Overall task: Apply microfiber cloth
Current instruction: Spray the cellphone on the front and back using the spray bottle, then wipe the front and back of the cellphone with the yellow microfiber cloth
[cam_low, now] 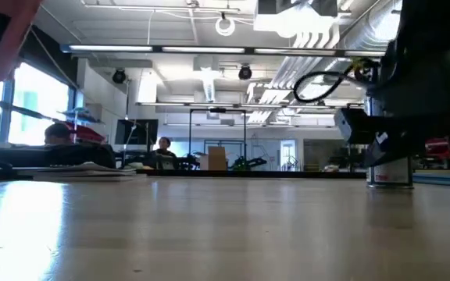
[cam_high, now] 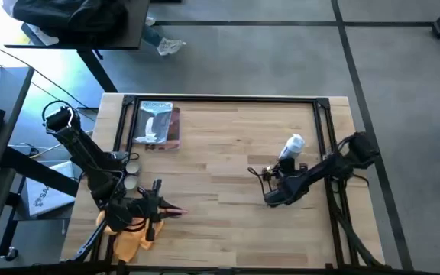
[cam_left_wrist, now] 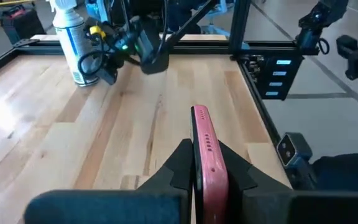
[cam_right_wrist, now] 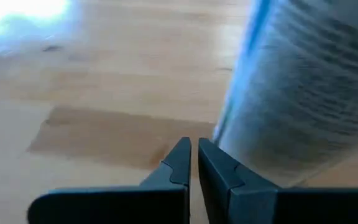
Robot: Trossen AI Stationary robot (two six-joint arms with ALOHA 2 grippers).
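Observation:
The orange-yellow microfiber cloth (cam_high: 131,238) lies crumpled on the table at the near left corner, partly under my left arm. Just above it, my left gripper (cam_high: 159,208) is shut on a phone in a pink-red case (cam_left_wrist: 207,155), which points toward the table's right. My right gripper (cam_high: 258,173) is right of the table's middle with its fingers shut (cam_right_wrist: 194,160) and nothing between them. It is close beside a white spray bottle (cam_high: 292,147) that stands upright on its base (cam_low: 389,176). Whether a finger touches the bottle, I cannot tell. My left gripper pinches the phone by its two flat faces (cam_left_wrist: 211,177) between its two fingers, at the end nearest the wrist. The phone stands on edge, its narrow side with the buttons (cam_left_wrist: 205,134) up. It reaches level out past the fingertips and looks clear of the tabletop.
A silvery packet with a brown edge (cam_high: 159,126) lies at the far left inside the black frame (cam_high: 220,98) that rims the table. Small round items (cam_high: 131,169) sit by the left rail. Bare wood lies across the middle (cam_high: 220,183).

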